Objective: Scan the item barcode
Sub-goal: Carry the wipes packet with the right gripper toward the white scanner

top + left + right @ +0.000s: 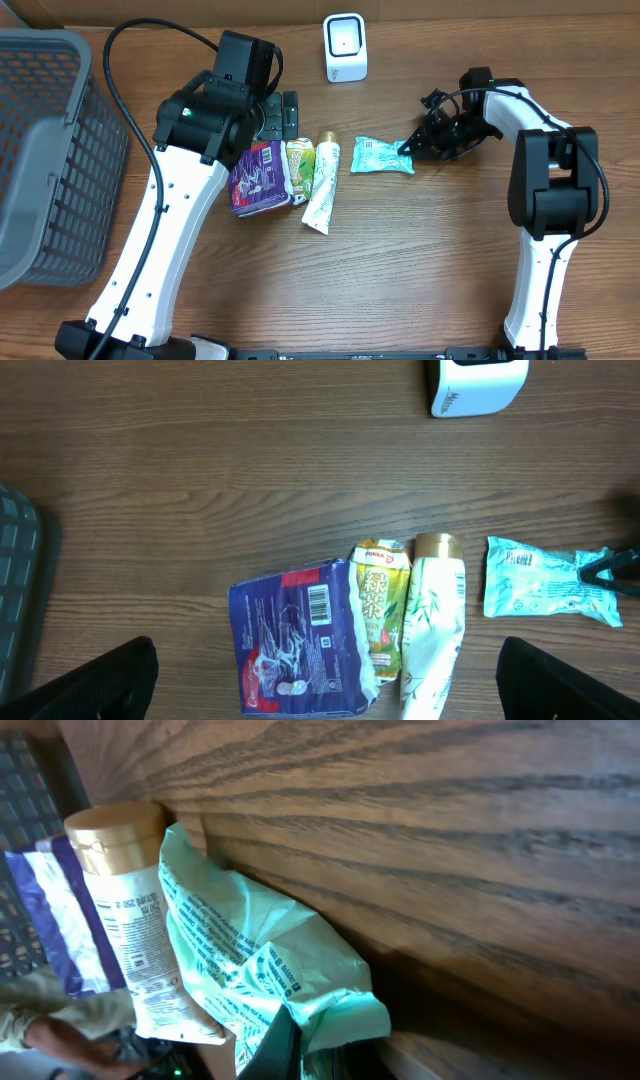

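So here's the setup: the right gripper (408, 148) is pinched shut on the right-hand end of a small mint-green crinkly plastic packet (380, 156), which sits a bit right of centre in the overhead view. The packet lies flat on the brown wood-grain table (420, 270). In the right wrist view you can see the dark fingertips (278, 1045) clamped on the packet's crumpled edge at the bottom of the frame.

The white boxy barcode scanner (345, 47) stands at the top centre of the overhead frame, above the packet and well apart from it.

Left of the packet there's a row of other stuff. A pale green-and-white squeeze tube with a gold cap (322, 182) lies just beside the packet. A green tea carton (299, 170) touches that tube. Next comes a purple-and-white foil snack bag (258, 178), its barcode facing up in the left wrist view.

The left gripper (279, 115) hangs above that row with its jaws spread wide apart, holding nothing. Its two black fingers (95, 680) show in the bottom corners of the left wrist view.

A grey plastic mesh basket (50, 150) fills the left edge of the overhead frame, apart from the items.
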`<state>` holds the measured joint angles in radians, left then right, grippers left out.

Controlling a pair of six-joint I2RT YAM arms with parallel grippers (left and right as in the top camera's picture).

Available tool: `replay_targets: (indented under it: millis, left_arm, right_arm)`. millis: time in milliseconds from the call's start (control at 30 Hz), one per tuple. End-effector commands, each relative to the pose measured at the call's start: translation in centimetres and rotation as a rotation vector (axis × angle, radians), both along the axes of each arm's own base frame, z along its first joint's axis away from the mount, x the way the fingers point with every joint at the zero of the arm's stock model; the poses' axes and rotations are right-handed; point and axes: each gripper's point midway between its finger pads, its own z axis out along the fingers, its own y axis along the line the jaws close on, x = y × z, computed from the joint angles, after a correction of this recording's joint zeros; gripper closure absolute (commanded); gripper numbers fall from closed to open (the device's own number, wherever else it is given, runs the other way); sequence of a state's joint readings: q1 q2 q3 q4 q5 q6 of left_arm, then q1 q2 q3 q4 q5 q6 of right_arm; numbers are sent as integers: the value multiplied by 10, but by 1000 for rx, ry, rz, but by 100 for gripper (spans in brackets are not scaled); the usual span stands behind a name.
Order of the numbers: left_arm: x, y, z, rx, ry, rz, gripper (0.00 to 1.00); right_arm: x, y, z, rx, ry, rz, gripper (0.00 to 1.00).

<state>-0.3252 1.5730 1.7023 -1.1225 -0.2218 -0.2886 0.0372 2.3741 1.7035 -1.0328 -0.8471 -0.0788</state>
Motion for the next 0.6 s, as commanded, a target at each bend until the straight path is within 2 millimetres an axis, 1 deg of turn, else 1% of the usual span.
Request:
replay_targets:
  millis: [0,100,167,200,267,300,433,500,567]
  left_arm:
    - [4,5,6,6,-21,26,0]
    - [4,5,6,6,-21,26,0]
    - [4,5,6,6,-21,26,0]
    - [4,5,6,6,-21,26,0]
    - [4,5,6,6,-21,26,0]
    - [4,5,6,6,-21,26,0]
    - [4,5,6,6,-21,26,0]
    - [4,5,6,6,-21,26,0]
    - [4,5,6,6,-21,26,0]
  right_arm:
    - [1,-10,25,-11,-48,-9,96]
    - [-4,-10,71,-5,-181,64,96]
    - [-14,-8,108,-4,-295,132,96]
    - [-17,-8,122,-4,-335,152,96]
    - [-25,-7,157,-7,-429,180,96]
    - [-28,-7,171,-9,-462,179,96]
    - [-43,-7,219,-16,-582,178,96]
    - [-50,-7,237,-18,-625,178,96]
    - [-57,-7,251,-20,-658,178,96]
